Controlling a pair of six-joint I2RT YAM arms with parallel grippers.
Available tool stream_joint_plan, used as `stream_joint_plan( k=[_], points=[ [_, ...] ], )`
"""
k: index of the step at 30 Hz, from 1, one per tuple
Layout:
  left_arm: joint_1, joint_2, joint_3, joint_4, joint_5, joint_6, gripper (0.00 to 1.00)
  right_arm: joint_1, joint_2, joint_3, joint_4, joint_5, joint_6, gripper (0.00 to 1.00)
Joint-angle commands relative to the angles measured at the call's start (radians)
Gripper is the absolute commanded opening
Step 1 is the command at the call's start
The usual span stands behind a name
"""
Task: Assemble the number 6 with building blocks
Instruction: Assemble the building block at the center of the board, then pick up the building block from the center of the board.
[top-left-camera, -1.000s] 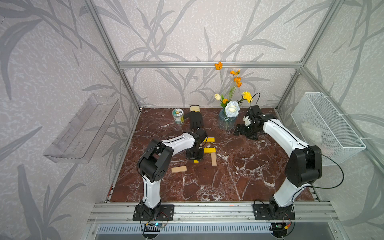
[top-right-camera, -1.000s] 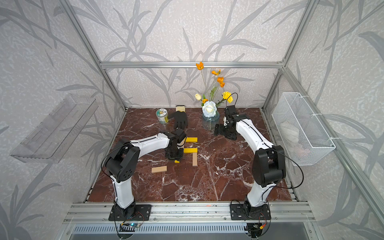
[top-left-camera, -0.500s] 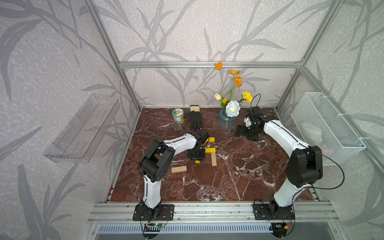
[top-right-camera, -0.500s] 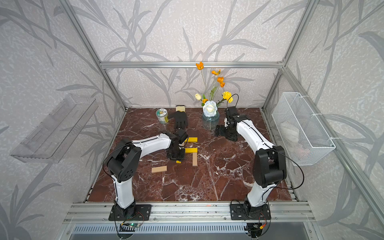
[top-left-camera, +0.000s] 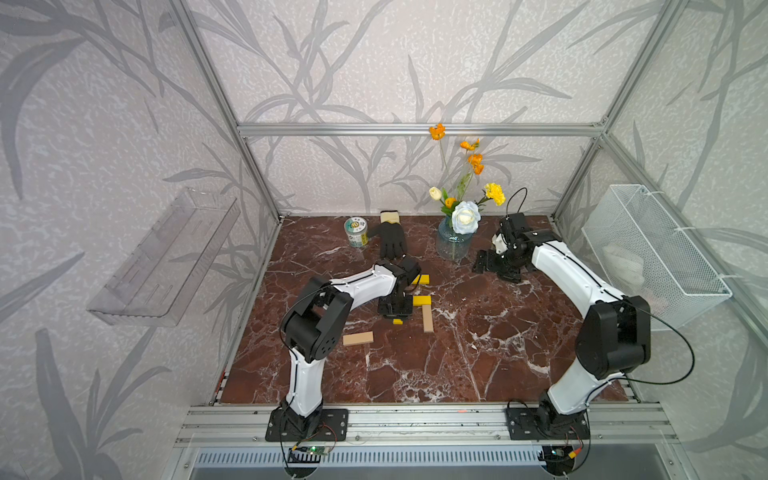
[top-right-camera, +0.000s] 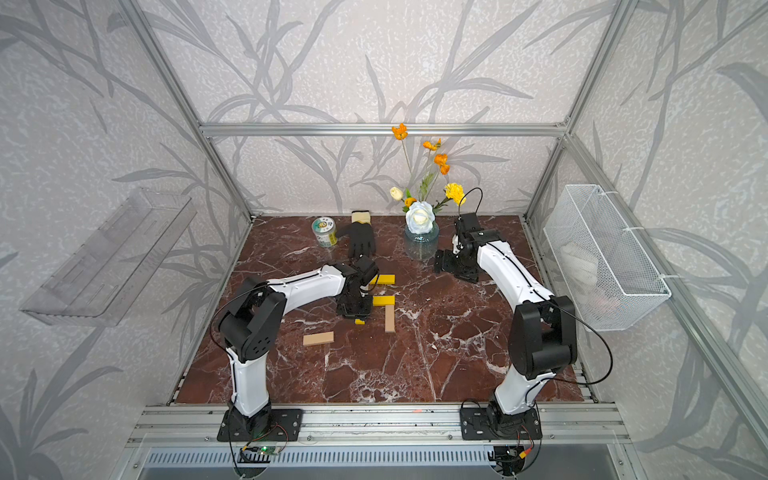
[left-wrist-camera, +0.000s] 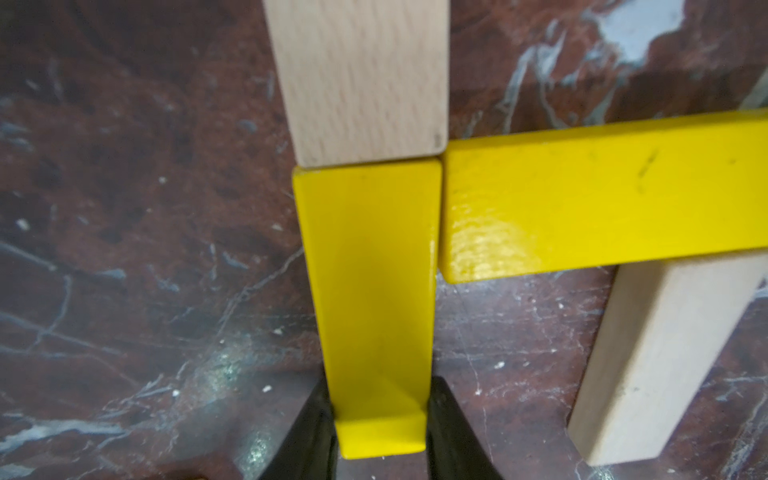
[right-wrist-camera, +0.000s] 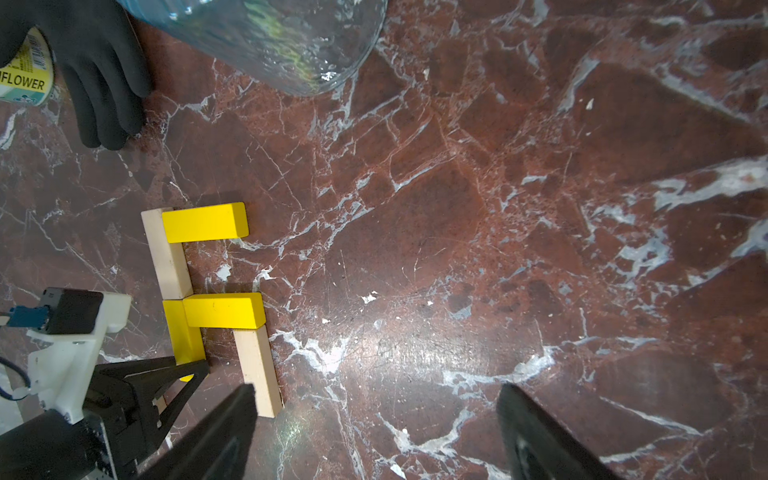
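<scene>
My left gripper (left-wrist-camera: 380, 399) is shut on the near end of a yellow block (left-wrist-camera: 370, 270) lying flat on the marble. That block's far end meets a tan block (left-wrist-camera: 361, 79), and its side touches a second yellow block (left-wrist-camera: 602, 195), under which another tan block (left-wrist-camera: 648, 365) runs. The right wrist view shows the partial number 6 (right-wrist-camera: 208, 291), with a third yellow block (right-wrist-camera: 205, 222) at its top. In both top views a loose tan block (top-left-camera: 358, 338) (top-right-camera: 318, 338) lies apart, nearer the front. My right gripper (right-wrist-camera: 374, 395) (top-left-camera: 486, 266) hovers open and empty by the vase.
A glass vase of flowers (top-left-camera: 453, 245), a black glove (top-left-camera: 392, 241) and a small can (top-left-camera: 356, 232) stand along the back. A white wire basket (top-left-camera: 648, 257) hangs on the right wall and a clear shelf (top-left-camera: 166, 257) on the left wall.
</scene>
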Motion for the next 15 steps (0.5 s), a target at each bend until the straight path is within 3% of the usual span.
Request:
stream_joint_plan(
  k=[1,7,11,15],
  points=[
    [-0.008,0.034,0.014,-0.005,-0.009,-0.008,0.33,-0.005,-0.032,-0.01,0.011,0.0,-0.012,0.91],
    [-0.007,0.041,0.018,-0.016,-0.003,-0.008,0.39,-0.006,-0.028,-0.006,0.011,-0.004,-0.017,0.91],
    [-0.009,0.032,0.006,-0.012,0.014,-0.007,0.65,-0.006,-0.023,-0.003,0.013,-0.008,-0.018,0.91],
    [-0.012,0.015,-0.005,-0.014,0.005,-0.008,0.73,-0.005,-0.024,-0.005,0.019,-0.007,-0.015,0.91]
  ],
)
